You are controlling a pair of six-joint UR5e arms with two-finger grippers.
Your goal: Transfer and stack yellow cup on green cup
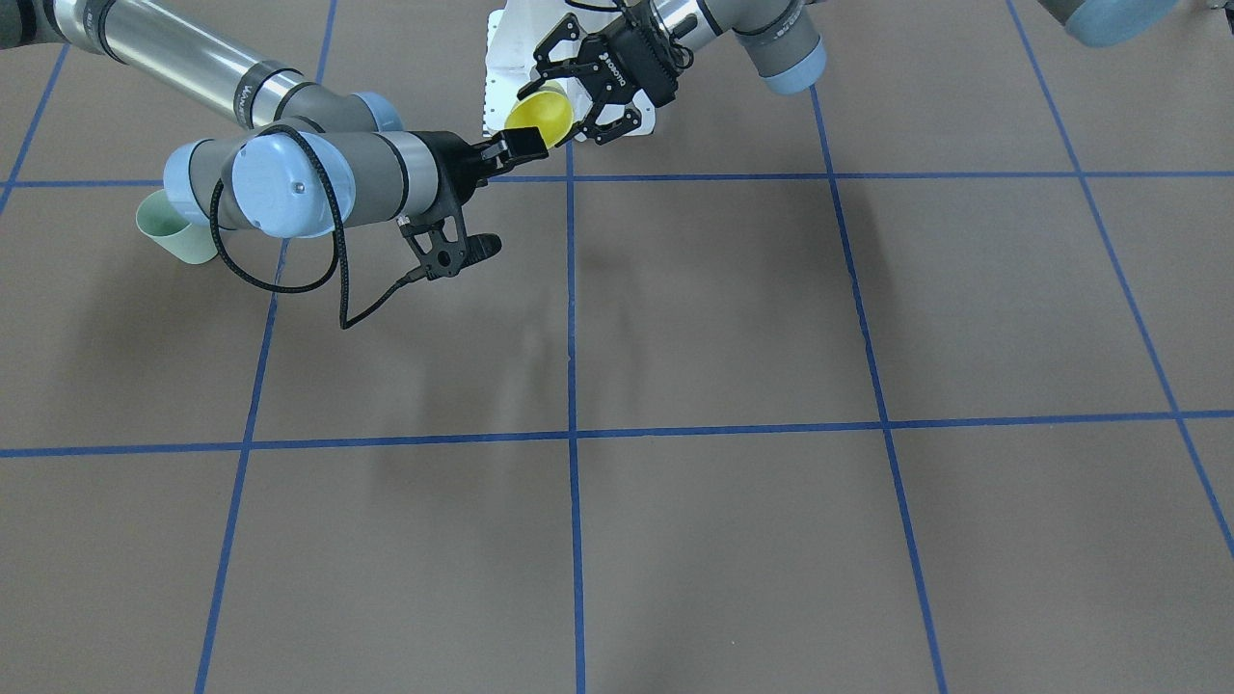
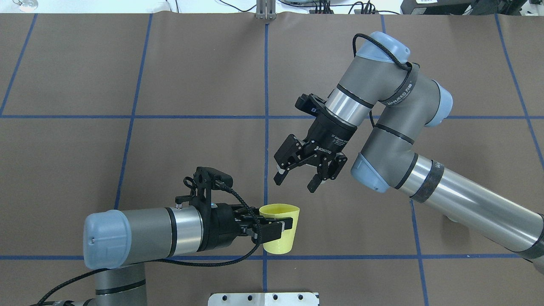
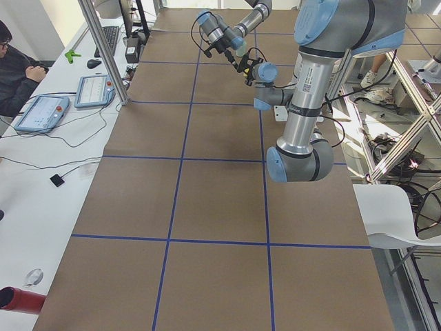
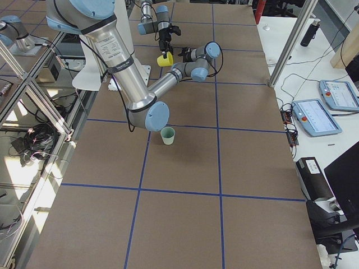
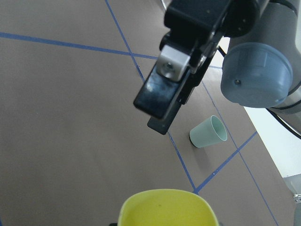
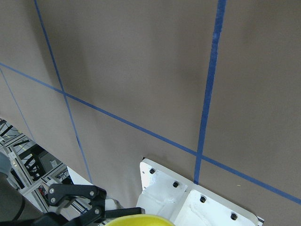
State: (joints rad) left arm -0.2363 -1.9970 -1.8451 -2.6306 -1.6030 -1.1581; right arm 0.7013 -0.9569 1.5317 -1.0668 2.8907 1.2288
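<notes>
My left gripper (image 2: pixel 278 226) is shut on the wall of the yellow cup (image 2: pixel 280 243) and holds it tipped in the air near the robot base. The cup also shows in the front view (image 1: pixel 540 111) and at the bottom of the left wrist view (image 5: pixel 164 207). My right gripper (image 2: pixel 296 182) is open, its fingers (image 5: pixel 162 92) just beyond the cup's rim, apart from it. The green cup (image 1: pixel 174 236) stands upright on the table beside my right arm's wrist joints. It also shows in the right side view (image 4: pixel 167 135) and left wrist view (image 5: pixel 209 133). In the overhead view it is hidden.
The white base plate (image 2: pixel 263 298) lies at the table's near edge, just behind the yellow cup. Blue tape lines (image 1: pixel 571 434) divide the brown table. A pole (image 4: pixel 289 45) and control tablets (image 4: pixel 317 115) stand off the table's far side, where an operator (image 3: pixel 14 62) sits.
</notes>
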